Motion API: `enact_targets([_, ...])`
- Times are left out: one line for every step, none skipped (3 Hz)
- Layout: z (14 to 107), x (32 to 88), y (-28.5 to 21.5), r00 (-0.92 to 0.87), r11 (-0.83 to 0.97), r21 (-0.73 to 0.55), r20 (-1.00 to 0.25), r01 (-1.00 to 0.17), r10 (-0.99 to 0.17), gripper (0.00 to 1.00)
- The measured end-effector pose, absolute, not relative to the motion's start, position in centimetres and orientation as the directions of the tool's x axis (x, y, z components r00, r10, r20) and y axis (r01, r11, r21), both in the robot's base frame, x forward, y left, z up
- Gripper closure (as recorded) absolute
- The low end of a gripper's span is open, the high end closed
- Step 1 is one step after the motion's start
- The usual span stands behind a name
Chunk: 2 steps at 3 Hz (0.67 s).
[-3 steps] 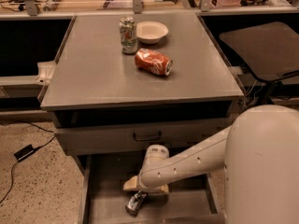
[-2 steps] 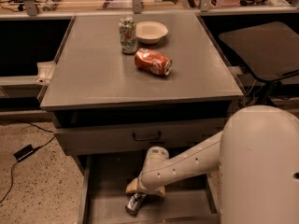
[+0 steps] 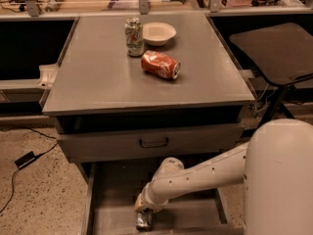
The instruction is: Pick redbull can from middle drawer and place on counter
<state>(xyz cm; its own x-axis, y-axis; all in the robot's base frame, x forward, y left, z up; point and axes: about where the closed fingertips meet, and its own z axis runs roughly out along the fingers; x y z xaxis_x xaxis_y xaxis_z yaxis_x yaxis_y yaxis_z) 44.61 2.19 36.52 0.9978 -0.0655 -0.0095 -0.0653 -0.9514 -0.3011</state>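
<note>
One slim, shiny silver redbull can (image 3: 144, 221) is the thing to watch, and it is down in the wide grey metal middle drawer (image 3: 110, 199). That drawer is pulled out below the near edge of the flat grey worktop (image 3: 98, 77). The can lies on the drawer floor, close to the drawer's front.

The robot's long white arm (image 3: 205, 173) reaches down into the drawer. Its tool (image 3: 145, 210) sits right on top of the can. I cannot tell if the tool is gripping the can or is just over it.

So the job looks like it is at the start. The drawer is open and the tool has found the can. I think the lifting up, the carrying and the setting down on the worktop are all left to do.

Up on the worktop, a fat red cola can (image 3: 160, 64) lies on its side, a little past the middle. A green-and-white can (image 3: 133, 36) stands near the far edge, with a small white bowl (image 3: 158, 33) just beside it. The near half looks like a good place to put the can.

Compared with a moment ago, very little is different. The tool was over the can then too. The can has not come up out of the drawer. The three things on the worktop have not moved.
</note>
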Motion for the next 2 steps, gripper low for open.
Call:
enact_targets([38.3, 43.9, 3.3, 1.000, -0.913, -0.409, 0.021, -0.007, -0.018, 0.91])
enact_targets([42.1, 43.0, 3.9, 0.995, -0.851, -0.523, 0.097, 0.050, -0.001, 1.00])
